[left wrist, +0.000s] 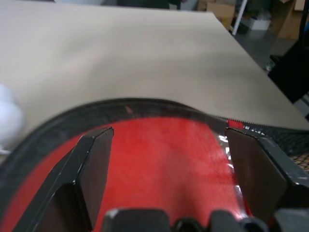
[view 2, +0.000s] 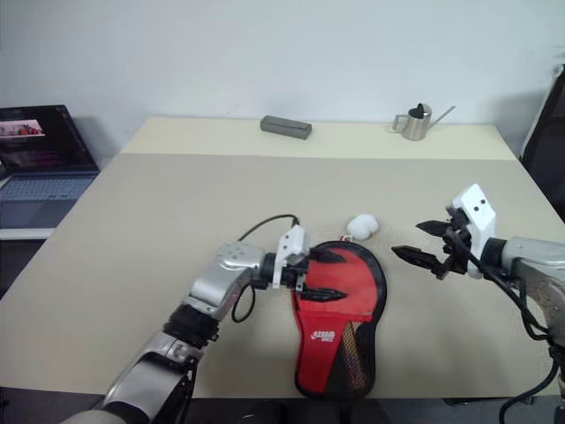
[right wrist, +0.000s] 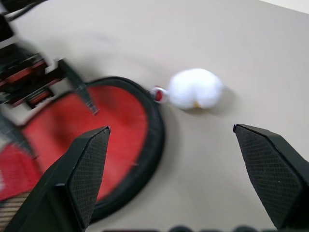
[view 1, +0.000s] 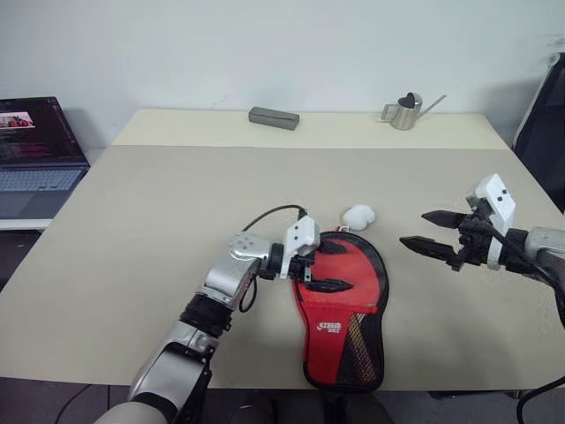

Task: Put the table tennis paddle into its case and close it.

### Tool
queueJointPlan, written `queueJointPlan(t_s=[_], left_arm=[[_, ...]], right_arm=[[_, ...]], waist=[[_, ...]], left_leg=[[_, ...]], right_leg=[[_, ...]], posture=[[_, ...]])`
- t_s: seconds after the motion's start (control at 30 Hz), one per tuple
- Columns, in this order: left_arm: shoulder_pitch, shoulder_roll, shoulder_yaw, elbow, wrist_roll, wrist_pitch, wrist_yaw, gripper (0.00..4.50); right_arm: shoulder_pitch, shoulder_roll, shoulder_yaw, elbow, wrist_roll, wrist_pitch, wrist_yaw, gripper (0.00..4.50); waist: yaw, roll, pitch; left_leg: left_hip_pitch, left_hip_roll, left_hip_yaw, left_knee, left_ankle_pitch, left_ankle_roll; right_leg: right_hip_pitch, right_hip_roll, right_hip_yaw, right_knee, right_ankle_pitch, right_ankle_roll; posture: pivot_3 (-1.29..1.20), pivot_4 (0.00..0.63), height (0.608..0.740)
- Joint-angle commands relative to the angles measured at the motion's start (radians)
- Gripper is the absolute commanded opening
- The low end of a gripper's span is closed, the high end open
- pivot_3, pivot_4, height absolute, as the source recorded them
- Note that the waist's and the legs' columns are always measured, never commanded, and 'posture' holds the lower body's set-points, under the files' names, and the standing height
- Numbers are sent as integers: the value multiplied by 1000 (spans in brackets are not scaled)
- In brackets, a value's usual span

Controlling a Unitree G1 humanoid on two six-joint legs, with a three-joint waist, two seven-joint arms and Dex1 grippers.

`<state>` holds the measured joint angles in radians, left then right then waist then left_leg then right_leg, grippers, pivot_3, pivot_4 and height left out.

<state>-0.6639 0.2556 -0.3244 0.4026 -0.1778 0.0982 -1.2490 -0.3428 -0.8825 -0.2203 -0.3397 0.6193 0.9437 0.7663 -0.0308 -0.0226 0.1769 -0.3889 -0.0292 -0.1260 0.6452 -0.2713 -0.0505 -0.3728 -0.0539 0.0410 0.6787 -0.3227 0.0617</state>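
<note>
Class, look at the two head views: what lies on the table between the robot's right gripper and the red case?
Nothing: between the right gripper and the case the table is bare in both head views. The small white ball lies farther back, beside the case's round end.

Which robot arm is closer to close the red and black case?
Probably the left. Its open left gripper hovers right over the red-and-black paddle-shaped soft case, while the open right gripper is off to the side above bare table.

Open left gripper (view 1: 328,272) over case (view 1: 349,327)
</note>
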Motion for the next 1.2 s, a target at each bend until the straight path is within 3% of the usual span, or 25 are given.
queueJointPlan(t_s=[0.03,0.5,0.87,1.2], left_arm=[[-12,-11,-12,36,37,-62,16,4001],[17,-32,-55,127,107,-123,-9,4001],[7,-32,-52,240,125,-81,-23,4001],[35,-60,-56,324,151,-120,41,4001]], right_arm=[[-22,-5,-7,-11,-2,-31,6,4500],[-141,9,97,78,-55,-83,13,4500],[-335,109,235,303,-170,-187,51,4500],[-365,178,251,334,-213,-215,50,4500]], waist=[[0,0,0],[2,1,-1],[-2,4,-3],[2,13,-12]], left_leg=[[0,0,0,0,0,0],[1,0,-1,1,0,0],[6,0,-1,1,0,0],[12,0,-3,1,0,0]], right_leg=[[0,0,0,0,0,0],[1,-1,0,1,0,0],[4,0,1,1,0,0],[12,-1,0,1,0,0]], posture=[[0,150,740],[0,150,740],[0,150,740],[0,150,740]])
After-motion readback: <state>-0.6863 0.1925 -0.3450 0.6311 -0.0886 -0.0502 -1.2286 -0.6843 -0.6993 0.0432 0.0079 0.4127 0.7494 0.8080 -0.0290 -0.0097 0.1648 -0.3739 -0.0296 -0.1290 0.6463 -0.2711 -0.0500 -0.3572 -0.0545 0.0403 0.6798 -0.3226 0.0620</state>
